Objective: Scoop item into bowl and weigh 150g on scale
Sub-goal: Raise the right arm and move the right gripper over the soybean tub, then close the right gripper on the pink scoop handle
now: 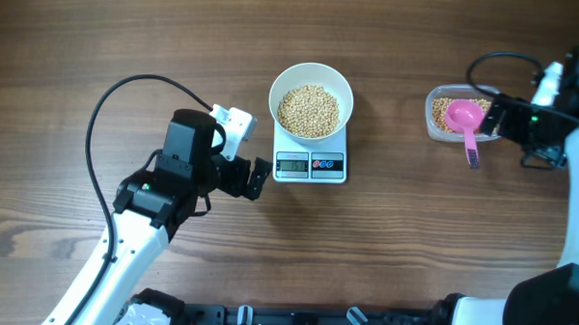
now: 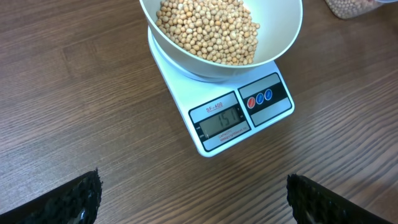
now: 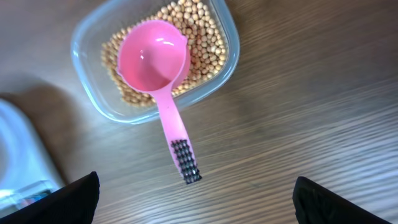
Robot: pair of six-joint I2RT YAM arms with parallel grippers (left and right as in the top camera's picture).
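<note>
The white bowl (image 1: 344, 90) stands on the small white scale (image 1: 310, 165) and holds a heap of tan beans (image 1: 309, 110). In the left wrist view the bowl (image 2: 283, 43), its beans (image 2: 208, 28) and the scale's lit display (image 2: 219, 122) lie just ahead. My left gripper (image 1: 263, 178) hovers left of the scale, open and empty (image 2: 193, 199). At the right, my right gripper (image 1: 492, 118) is open and empty (image 3: 196, 199), right behind the handle of the pink scoop (image 3: 152, 59). The scoop rests in a clear tub (image 3: 87, 74) with more beans (image 3: 199, 37).
The clear tub (image 1: 436, 115) sits right of the scale with the scoop's handle (image 1: 471, 150) poking out over the wood. A black cable (image 1: 118, 99) loops behind the left arm. A corner of the scale (image 3: 18, 155) shows in the right wrist view.
</note>
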